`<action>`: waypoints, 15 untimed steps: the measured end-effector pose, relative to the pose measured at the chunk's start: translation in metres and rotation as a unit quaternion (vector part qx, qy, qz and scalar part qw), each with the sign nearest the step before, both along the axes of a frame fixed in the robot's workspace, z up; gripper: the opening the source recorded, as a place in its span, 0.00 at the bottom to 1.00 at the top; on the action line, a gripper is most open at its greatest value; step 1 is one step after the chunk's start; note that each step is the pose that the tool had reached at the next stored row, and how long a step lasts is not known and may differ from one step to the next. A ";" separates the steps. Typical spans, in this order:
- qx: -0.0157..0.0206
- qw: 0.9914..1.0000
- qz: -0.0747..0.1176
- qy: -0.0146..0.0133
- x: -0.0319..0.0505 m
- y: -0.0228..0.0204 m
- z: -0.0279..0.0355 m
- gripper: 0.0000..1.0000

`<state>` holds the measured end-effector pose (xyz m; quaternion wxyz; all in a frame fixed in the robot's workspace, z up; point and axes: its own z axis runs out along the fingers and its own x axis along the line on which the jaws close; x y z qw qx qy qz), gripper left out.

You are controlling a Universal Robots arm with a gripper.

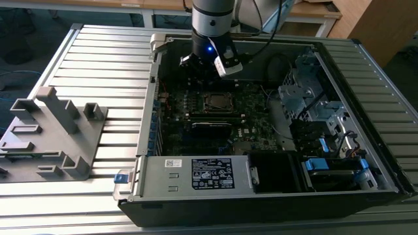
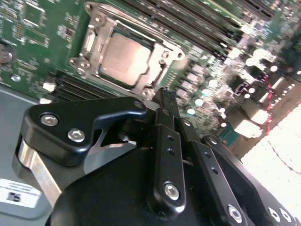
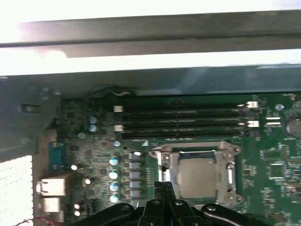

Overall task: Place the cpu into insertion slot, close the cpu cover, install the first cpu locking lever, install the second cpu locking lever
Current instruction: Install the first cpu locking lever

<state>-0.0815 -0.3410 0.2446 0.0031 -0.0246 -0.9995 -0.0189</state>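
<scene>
The cpu (image 2: 123, 59) lies flat in the insertion slot (image 2: 96, 20) on the green-black motherboard, grey face up. The silver cpu cover (image 2: 89, 41) lies down around it as a frame. In the first wrist view the cpu (image 3: 197, 176) and the cover's rim (image 3: 230, 170) show the same. My gripper (image 2: 167, 94) hangs just above the board beside the socket, its black fingers pressed together with nothing between them. In the exterior view the gripper (image 1: 197, 67) is over the board behind the socket (image 1: 219, 101). Whether the locking levers are latched is not clear.
Long black memory slots (image 3: 183, 120) run beside the socket. A labelled grey power-supply box (image 1: 196, 174) fills the case's near side, with a metal drive cage (image 1: 313, 98) and cables at the exterior view's right. A grey fixture (image 1: 52, 132) stands on the slatted table (image 1: 104, 54).
</scene>
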 end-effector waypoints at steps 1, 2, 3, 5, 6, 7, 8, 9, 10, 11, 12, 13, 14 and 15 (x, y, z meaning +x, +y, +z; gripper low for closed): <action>0.000 1.000 0.000 -0.001 -0.0030 0.0000 0.0000 0.11; 0.000 1.000 0.000 -0.002 -0.0055 -0.0001 0.0000 0.11; 0.000 1.000 0.000 -0.003 -0.0074 -0.0002 0.0000 0.11; 0.001 1.000 0.000 -0.004 -0.0088 -0.0002 0.0001 0.11; 0.003 1.000 0.000 -0.004 -0.0090 -0.0003 0.0005 0.11; 0.006 1.000 0.000 -0.005 -0.0091 -0.0004 0.0012 0.11; 0.010 1.000 0.000 -0.005 -0.0093 -0.0006 0.0020 0.11; 0.014 1.000 0.000 -0.005 -0.0094 -0.0007 0.0027 0.11; 0.016 1.000 0.000 -0.005 -0.0095 -0.0009 0.0029 0.11; 0.017 1.000 0.000 -0.006 -0.0100 -0.0010 0.0029 0.11; 0.018 1.000 0.000 -0.006 -0.0109 -0.0011 0.0029 0.11; 0.019 1.000 0.000 -0.007 -0.0126 -0.0013 0.0029 0.11; 0.020 1.000 0.000 -0.008 -0.0148 -0.0014 0.0029 0.11; 0.020 1.000 0.000 -0.008 -0.0170 -0.0015 0.0029 0.11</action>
